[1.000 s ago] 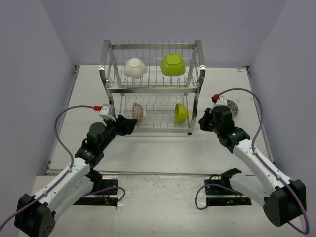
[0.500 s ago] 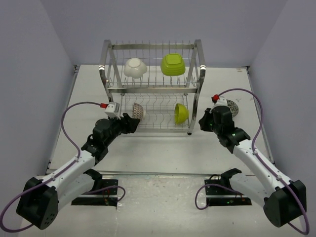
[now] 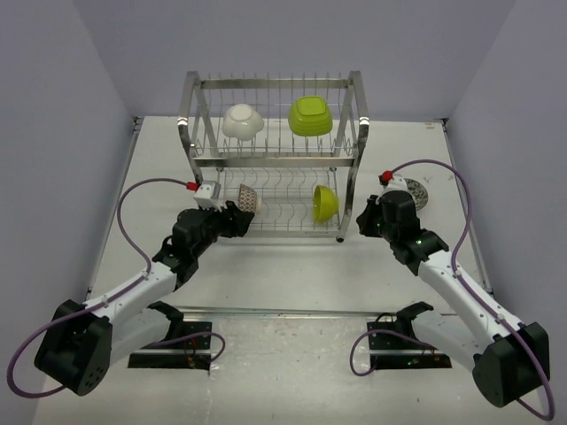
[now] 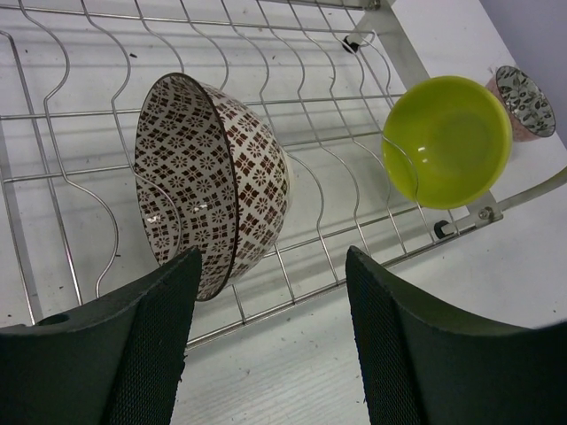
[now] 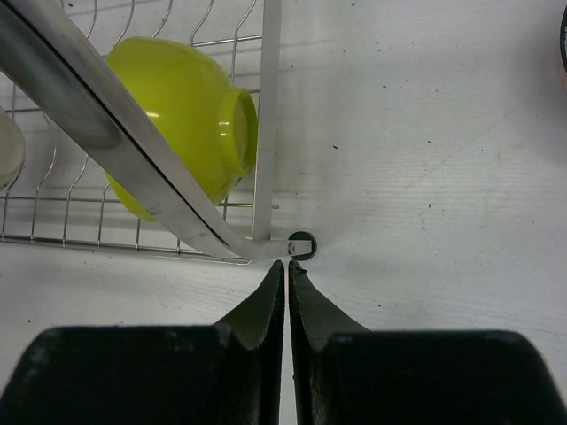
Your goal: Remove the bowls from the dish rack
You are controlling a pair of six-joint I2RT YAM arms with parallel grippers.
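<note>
The chrome dish rack [image 3: 195, 162] holds a white bowl [image 3: 241, 121] and a squarish lime bowl [image 3: 311, 116] on its top tier. A patterned bowl [image 3: 249, 200] and a round lime bowl [image 3: 325, 203] stand on edge on the lower tier. My left gripper [image 3: 236, 220] is open just in front of the patterned bowl [image 4: 211, 182], apart from it; the round lime bowl [image 4: 445, 140] shows further right. My right gripper [image 3: 365, 215] is shut and empty at the rack's front right foot [image 5: 301, 245], beside the round lime bowl [image 5: 188, 117]. A second patterned bowl [image 3: 416, 192] sits on the table right of the rack.
The second patterned bowl also shows in the left wrist view [image 4: 524, 102] beyond the rack's corner. Purple cables loop from both arms. Grey walls close in the table on the left, back and right.
My left gripper has moved forward and right, closer to the patterned bowl on the lower tier. The right arm has not moved.
</note>
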